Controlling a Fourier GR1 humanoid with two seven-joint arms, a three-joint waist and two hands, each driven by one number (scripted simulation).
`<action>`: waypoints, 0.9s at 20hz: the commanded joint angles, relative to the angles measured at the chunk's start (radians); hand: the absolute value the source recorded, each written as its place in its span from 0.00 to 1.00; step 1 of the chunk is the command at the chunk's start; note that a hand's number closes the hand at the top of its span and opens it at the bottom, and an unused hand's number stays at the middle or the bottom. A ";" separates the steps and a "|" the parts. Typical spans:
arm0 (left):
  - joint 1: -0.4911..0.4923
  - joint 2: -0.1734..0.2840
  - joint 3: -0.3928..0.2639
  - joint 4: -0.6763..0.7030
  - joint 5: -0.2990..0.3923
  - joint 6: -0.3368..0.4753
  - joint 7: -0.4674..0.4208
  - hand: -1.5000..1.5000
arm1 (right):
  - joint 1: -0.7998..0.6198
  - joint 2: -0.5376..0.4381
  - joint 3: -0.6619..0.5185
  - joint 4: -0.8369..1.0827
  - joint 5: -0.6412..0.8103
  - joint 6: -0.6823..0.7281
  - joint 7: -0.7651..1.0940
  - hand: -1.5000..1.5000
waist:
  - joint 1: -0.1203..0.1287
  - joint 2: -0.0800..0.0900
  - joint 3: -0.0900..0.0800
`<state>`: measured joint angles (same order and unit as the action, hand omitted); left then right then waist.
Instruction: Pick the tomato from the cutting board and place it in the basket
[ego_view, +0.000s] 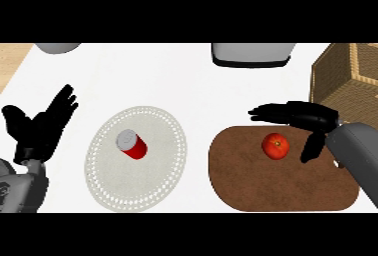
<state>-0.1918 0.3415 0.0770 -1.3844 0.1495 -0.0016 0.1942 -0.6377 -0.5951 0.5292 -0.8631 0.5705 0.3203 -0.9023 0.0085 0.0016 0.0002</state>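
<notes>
A red tomato lies on the brown cutting board, toward its upper middle part. My right hand hovers just above and to the right of the tomato, open, with fingers stretched left over it and the thumb hanging down at its right. No finger touches the tomato as far as I can see. The wicker basket stands at the right edge, behind the board. At the left edge my left hand rests open with fingers up.
A red can stands on a round white woven placemat left of the board. A grey appliance stands at the back centre, and a grey rounded object at the back left.
</notes>
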 joint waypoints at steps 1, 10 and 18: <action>-0.010 0.000 0.027 0.007 0.011 -0.012 0.019 0.50 | 0.036 0.043 0.004 0.049 0.063 -0.019 -0.095 0.00 | -0.002 0.000 0.000; -0.054 -0.002 0.042 0.013 0.000 -0.024 0.056 0.50 | 0.055 0.084 0.052 -0.014 0.200 -0.105 -0.061 1.00 | -0.007 -0.001 0.000; -0.056 -0.071 0.006 0.060 -0.074 0.017 -0.010 0.50 | 0.102 0.093 0.009 -0.024 0.239 -0.123 -0.106 1.00 | -0.013 -0.001 0.000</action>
<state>-0.2258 0.3025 0.0968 -1.3731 0.1065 -0.0030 0.2202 -0.5888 -0.5215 0.5401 -0.8627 0.7956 0.1985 -0.9562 0.0026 -0.0071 -0.0112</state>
